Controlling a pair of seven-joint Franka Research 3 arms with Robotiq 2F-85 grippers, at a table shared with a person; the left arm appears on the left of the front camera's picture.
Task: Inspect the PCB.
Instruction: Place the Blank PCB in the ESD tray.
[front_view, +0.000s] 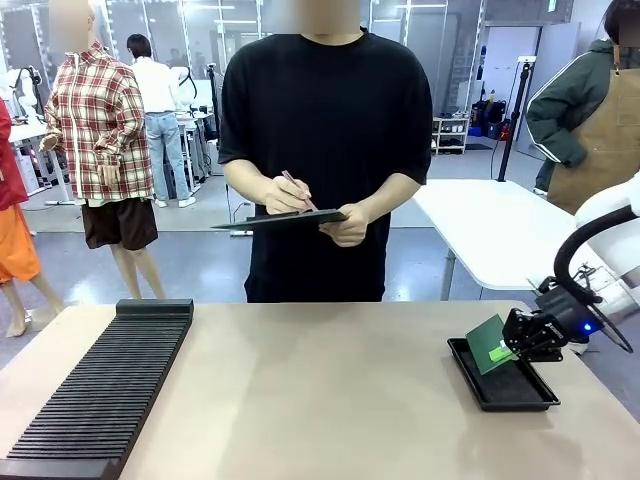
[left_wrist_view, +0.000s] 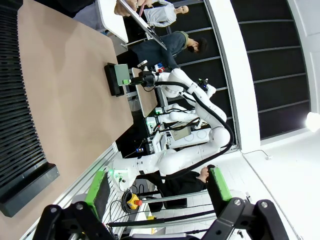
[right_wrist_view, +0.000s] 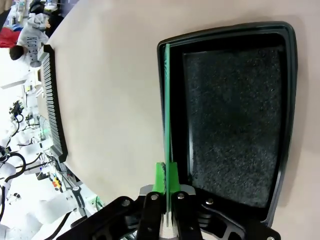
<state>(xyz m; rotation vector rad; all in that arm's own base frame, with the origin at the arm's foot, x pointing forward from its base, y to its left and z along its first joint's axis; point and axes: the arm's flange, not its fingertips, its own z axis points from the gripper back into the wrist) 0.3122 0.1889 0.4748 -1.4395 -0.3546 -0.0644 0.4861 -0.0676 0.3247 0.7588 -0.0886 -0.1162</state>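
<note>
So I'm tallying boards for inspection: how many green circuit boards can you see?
1. The circuit board is pinched on edge in the right gripper, over the black tray.

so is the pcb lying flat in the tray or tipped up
Tipped up: the PCB stands on edge over the tray, pinched by the right end effector.
</note>
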